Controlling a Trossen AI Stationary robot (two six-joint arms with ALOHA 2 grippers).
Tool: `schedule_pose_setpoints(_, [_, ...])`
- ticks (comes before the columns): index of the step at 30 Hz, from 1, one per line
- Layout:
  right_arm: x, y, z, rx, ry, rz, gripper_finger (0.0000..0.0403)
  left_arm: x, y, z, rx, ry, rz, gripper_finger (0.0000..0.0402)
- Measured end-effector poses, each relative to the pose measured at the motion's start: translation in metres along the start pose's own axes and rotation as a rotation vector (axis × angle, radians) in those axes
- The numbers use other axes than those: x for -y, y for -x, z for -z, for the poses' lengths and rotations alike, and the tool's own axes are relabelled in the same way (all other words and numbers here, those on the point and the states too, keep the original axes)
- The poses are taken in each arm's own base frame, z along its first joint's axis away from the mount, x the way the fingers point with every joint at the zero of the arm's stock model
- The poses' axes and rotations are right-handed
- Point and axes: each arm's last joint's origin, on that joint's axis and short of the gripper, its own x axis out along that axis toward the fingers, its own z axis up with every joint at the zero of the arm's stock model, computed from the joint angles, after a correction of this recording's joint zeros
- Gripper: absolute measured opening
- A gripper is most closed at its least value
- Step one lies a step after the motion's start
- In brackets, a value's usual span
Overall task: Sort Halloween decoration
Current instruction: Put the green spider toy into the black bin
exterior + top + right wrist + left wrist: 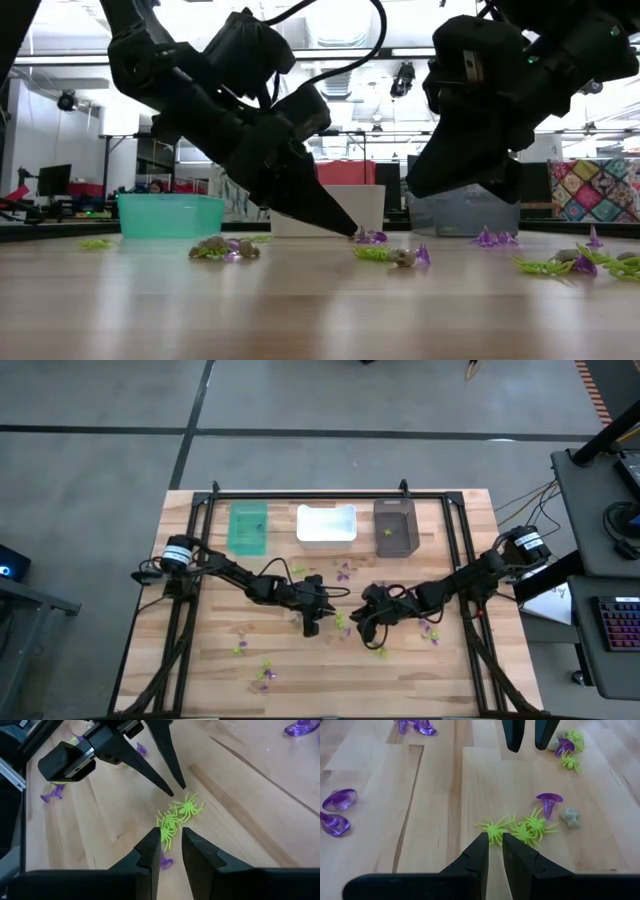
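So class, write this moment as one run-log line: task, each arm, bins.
task: sort trinkets | left gripper: nearly shut, at green spiders | right gripper: nearly shut, same spiders | bins: far edge

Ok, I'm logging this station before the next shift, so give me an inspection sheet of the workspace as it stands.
Surface: wooden table, dark frame rails around it.
Job's things: lime-green spiders clustered at the table's middle; purple trinkets and a pale grey piece beside them; more scattered across the table.
Bins: teal bin, white bin, dark brown bin along the far edge.
Clutter: nothing seen.
Grippers: left gripper low over the spiders, fingers slightly apart, holding nothing; right gripper facing it across the cluster, likewise.
Cables: black cables along both arms; loose wires by the right arm's base.
Surroundings: desk with keyboard at right.
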Motion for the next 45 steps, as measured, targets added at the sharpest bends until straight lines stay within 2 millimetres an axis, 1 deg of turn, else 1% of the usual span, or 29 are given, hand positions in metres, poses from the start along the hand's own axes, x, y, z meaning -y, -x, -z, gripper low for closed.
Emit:
schedule_pose_setpoints(8, [0.001,0.000,-0.001,0.042,0.038,0.030,0.0068,0.000,0.000,-0.001,0.007,-0.002,0.002,0.0038])
schedule_pose_setpoints(14, [0.001,-0.003,0.000,0.042,-0.009,0.030,0.0068,0.000,0.000,-0.002,0.021,-0.004,0.003,0.0038])
schedule_pose_setpoints(17, [0.003,-0.009,0.003,0.038,-0.028,0.035,0.0068,0.001,0.000,-0.004,0.043,-0.005,0.007,0.0038])
schedule_pose_setpoints(24, [0.008,-0.023,0.012,0.032,-0.028,0.043,0.0068,0.001,0.000,-0.002,0.027,-0.006,0.006,0.0038])
schedule_pose_setpoints(28, [0.010,-0.026,0.014,0.026,-0.006,0.052,0.0068,0.001,0.000,-0.003,0.035,-0.008,0.007,0.0038])
schedule_pose_setpoints(32, [0.010,-0.026,0.014,0.024,0.000,0.055,0.0068,0.001,0.000,-0.003,0.037,-0.010,0.007,0.0038])
schedule_pose_setpoints(40, [0.002,-0.028,0.008,0.038,0.022,0.039,0.0068,0.003,0.000,-0.004,0.053,-0.014,0.012,0.0038])
schedule_pose_setpoints(45, [0.003,-0.029,0.007,0.041,0.019,0.045,0.0068,0.004,-0.007,0.003,0.054,-0.003,0.016,0.0038])
